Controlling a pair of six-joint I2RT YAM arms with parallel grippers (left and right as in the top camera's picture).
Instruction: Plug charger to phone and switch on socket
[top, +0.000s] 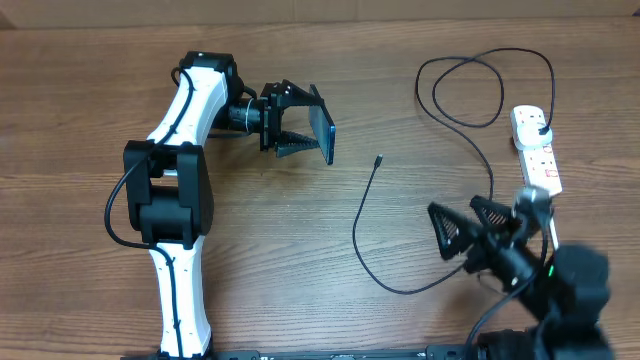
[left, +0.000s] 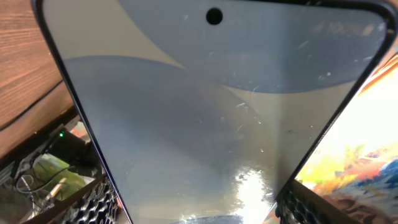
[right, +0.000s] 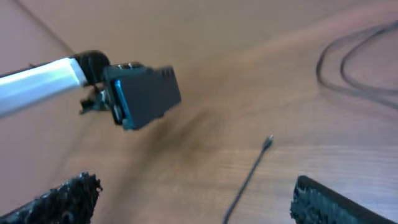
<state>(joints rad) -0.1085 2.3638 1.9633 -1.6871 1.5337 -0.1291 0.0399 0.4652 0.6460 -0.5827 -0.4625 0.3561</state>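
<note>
The left tool (top: 303, 128) is pinching the phone (top: 325, 131) across its long edges. From above the phone is only a dark slab turned nearly edge-on, so its face can't be read there. In the left wrist view its pale blue screen fills almost the whole frame, with a small camera hole near the top. The bottom edge is cut off, and only the corners of the tool's ribbed pads (left: 102, 205) peek in beside it.

The right tool (top: 452, 205) stands spread wide with nothing between its fingers, high over the wooden tabletop (top: 300, 260) at the right. Its own camera is blurred. It shows the phone as a smeared dark block on the white arm, and the connector tip (right: 268, 142) lying free on the wood.

The charger (top: 358, 235) snakes from that tip, well apart from the phone. It runs in a curve past the right tool, then loops up to the plug (top: 540, 125) seated in the far end of the socket (top: 533, 150). The socket's near end is partly hidden behind the right arm. I can't make out how its switches are set.
</note>
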